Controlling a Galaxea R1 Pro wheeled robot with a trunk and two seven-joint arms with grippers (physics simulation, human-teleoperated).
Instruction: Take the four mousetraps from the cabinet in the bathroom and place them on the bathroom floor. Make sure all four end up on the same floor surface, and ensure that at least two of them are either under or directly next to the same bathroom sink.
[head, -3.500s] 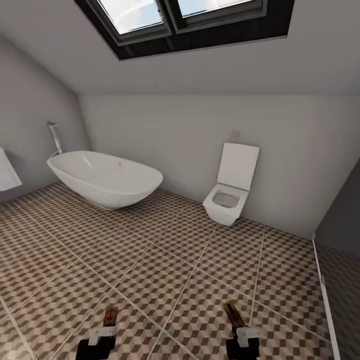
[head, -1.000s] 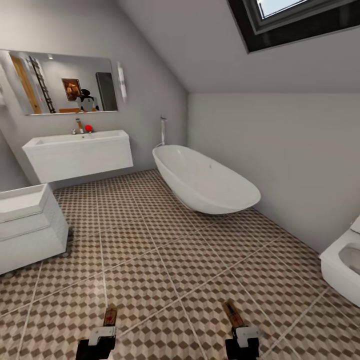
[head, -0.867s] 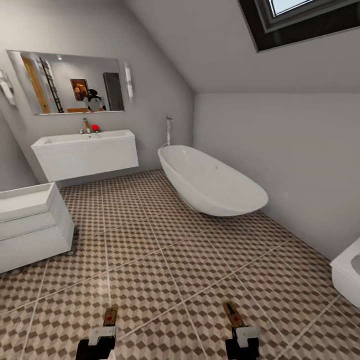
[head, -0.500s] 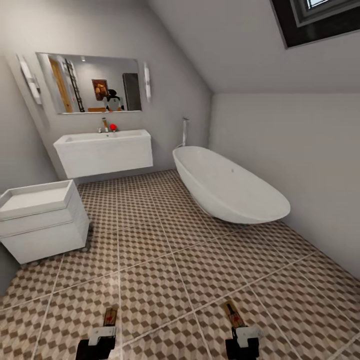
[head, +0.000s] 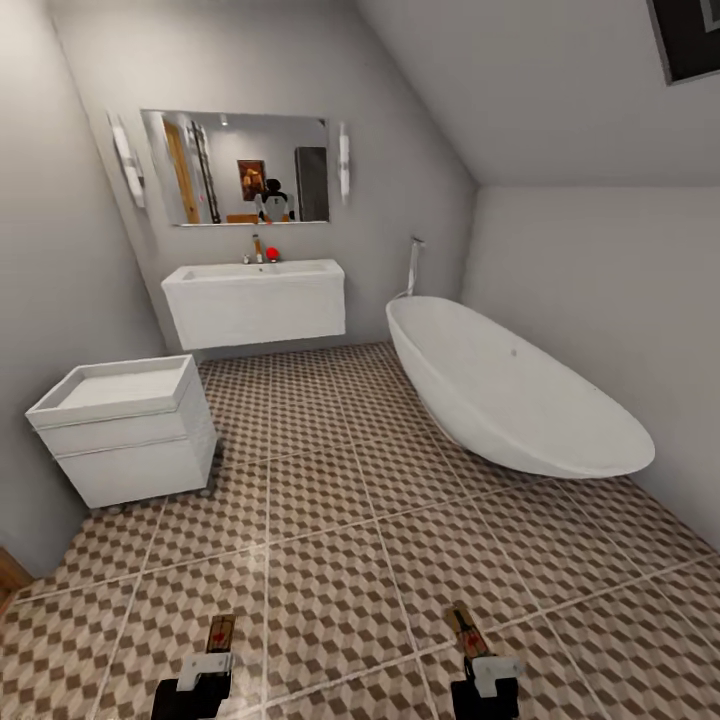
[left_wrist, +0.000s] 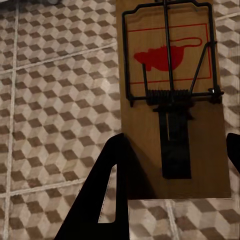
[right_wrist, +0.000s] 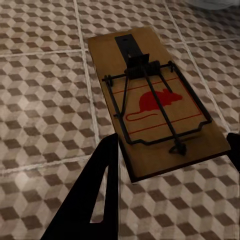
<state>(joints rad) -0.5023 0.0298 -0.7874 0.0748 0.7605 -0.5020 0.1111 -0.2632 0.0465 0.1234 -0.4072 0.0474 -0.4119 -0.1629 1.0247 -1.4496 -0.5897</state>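
Each of my grippers is shut on one mousetrap, held above the cube-patterned bathroom floor (head: 330, 560). The left gripper (head: 212, 655) holds a wooden mousetrap (head: 220, 633) (left_wrist: 172, 100) with dark wire and a red mouse print. The right gripper (head: 478, 655) holds the other mousetrap (head: 464, 628) (right_wrist: 155, 117). The sink (head: 255, 300), a white wall-hung block with a tap and a small red ball, hangs on the far wall under a mirror, well ahead of both grippers. The cabinet is out of view.
A small white drawer unit (head: 130, 430) stands on the floor at the left wall. A white oval bathtub (head: 510, 395) runs along the right wall. Open tiled floor lies between me and the sink. A sloped ceiling comes down on the right.
The whole view has swung left: the toilet and most of the skylight slid out of frame, and the sink, mirror and white drawer unit came in. Both grippers kept hold of their mousetraps.
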